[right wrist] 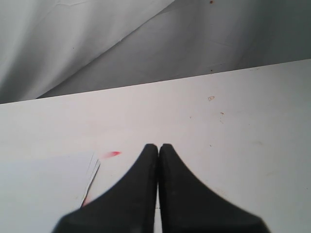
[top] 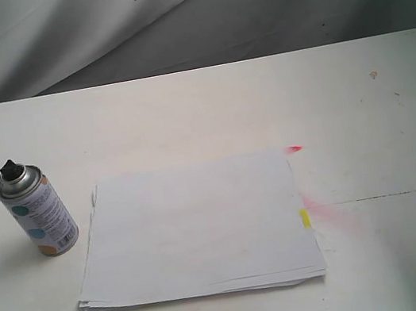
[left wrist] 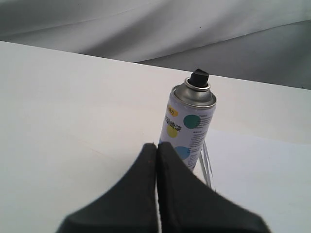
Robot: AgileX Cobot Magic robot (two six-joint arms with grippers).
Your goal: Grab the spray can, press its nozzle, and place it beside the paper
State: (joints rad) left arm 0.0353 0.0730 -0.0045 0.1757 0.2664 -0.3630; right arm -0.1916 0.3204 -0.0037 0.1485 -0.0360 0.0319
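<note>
Small silver metal spray can (top: 36, 210) with white dotted label stands upright on white table (top: 183, 103), just beside left edge of white paper stack (top: 197, 230), not on it. Black plastic nozzle (top: 10, 168) on top. Yellow tab (top: 305, 219) at paper's right edge, red paint marks (top: 295, 148) near it. Left gripper (left wrist: 157, 145) closed, empty, can beyond its tips. Right gripper (right wrist: 158, 145) closed, empty, over table by paper corner.

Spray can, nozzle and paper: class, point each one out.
spray can (top: 41, 220), exterior view, on its label.
nozzle (left wrist: 199, 77), left wrist view, on the black button.
paper (top: 197, 230), exterior view, middle of top sheet.
</note>
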